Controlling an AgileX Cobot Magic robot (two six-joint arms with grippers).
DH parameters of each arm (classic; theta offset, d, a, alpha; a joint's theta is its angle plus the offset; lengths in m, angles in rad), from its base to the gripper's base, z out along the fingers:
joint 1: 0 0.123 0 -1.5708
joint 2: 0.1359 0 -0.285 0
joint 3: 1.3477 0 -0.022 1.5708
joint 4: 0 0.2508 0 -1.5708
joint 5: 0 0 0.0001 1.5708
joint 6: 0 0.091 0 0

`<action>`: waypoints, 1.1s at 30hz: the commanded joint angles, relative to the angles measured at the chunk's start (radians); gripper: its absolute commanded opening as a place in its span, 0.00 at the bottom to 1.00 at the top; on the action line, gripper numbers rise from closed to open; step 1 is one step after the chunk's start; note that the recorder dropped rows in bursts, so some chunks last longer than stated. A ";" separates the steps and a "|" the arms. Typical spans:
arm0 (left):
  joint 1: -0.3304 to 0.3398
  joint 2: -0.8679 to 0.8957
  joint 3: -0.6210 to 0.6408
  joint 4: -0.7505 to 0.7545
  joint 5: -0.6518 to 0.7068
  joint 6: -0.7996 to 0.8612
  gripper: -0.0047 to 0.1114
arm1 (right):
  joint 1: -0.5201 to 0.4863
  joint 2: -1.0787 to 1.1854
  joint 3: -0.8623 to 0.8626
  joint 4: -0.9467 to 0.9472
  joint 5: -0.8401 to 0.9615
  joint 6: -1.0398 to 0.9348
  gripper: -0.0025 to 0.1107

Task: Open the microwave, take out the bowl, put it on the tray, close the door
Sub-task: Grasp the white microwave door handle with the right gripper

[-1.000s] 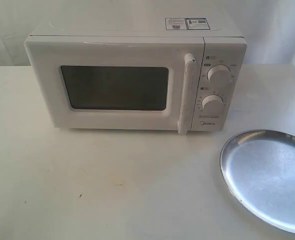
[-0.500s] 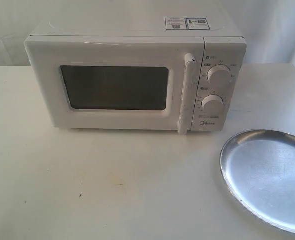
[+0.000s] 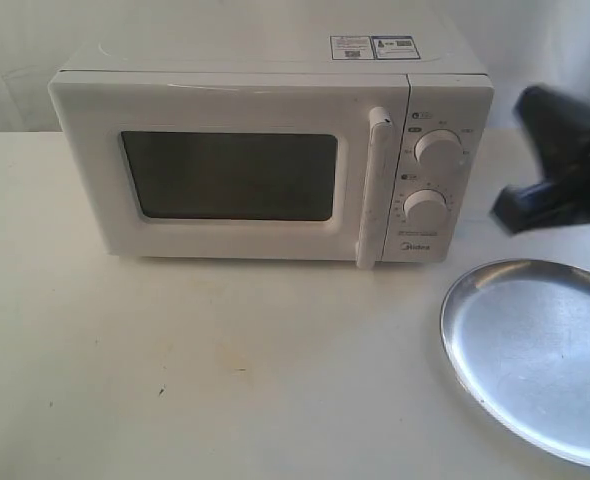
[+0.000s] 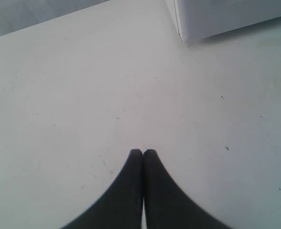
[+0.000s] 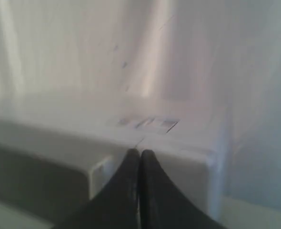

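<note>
The white microwave (image 3: 265,160) stands at the back of the table with its door (image 3: 225,175) closed and the bar handle (image 3: 373,190) upright. No bowl shows; the dark window reveals nothing inside. The silver tray (image 3: 535,355) lies at the front right. My right gripper (image 3: 515,208) comes in from the right edge, above the tray and beside the knobs (image 3: 438,150), fingers shut and empty. In the right wrist view the gripper (image 5: 139,152) faces the blurred microwave (image 5: 188,162) near its top front edge. My left gripper (image 4: 143,152) is shut over bare table, apart from the microwave's corner (image 4: 226,16).
The white table (image 3: 225,370) spreads out before the microwave. A pale curtain backdrop (image 3: 555,50) hangs behind. Stickers (image 3: 373,47) sit on the microwave's top. The tray runs past the right edge of the exterior view.
My right gripper has come into the exterior view from the right, where no arm showed before. The microwave, door and tray have not moved.
</note>
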 commanded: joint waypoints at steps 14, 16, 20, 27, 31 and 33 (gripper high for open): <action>-0.004 -0.004 -0.004 -0.004 0.002 -0.002 0.04 | -0.006 0.850 -0.166 -0.233 -0.390 -0.380 0.51; -0.004 -0.004 -0.004 -0.004 0.002 -0.002 0.04 | -0.006 0.858 -0.204 -0.229 -0.390 -0.344 0.65; -0.004 -0.004 -0.004 -0.004 0.002 -0.002 0.04 | -0.006 0.858 -0.260 -0.233 -0.390 -0.248 0.65; -0.004 -0.004 -0.004 -0.004 0.002 -0.002 0.04 | 0.113 0.858 -0.376 -0.453 -0.183 -0.222 0.11; -0.004 -0.004 -0.004 -0.004 0.002 -0.002 0.04 | 0.153 0.858 -0.381 -0.763 -0.315 -0.104 0.02; -0.004 -0.004 -0.004 -0.004 0.002 -0.002 0.04 | 0.161 0.858 -0.379 -0.806 -0.390 -0.057 0.02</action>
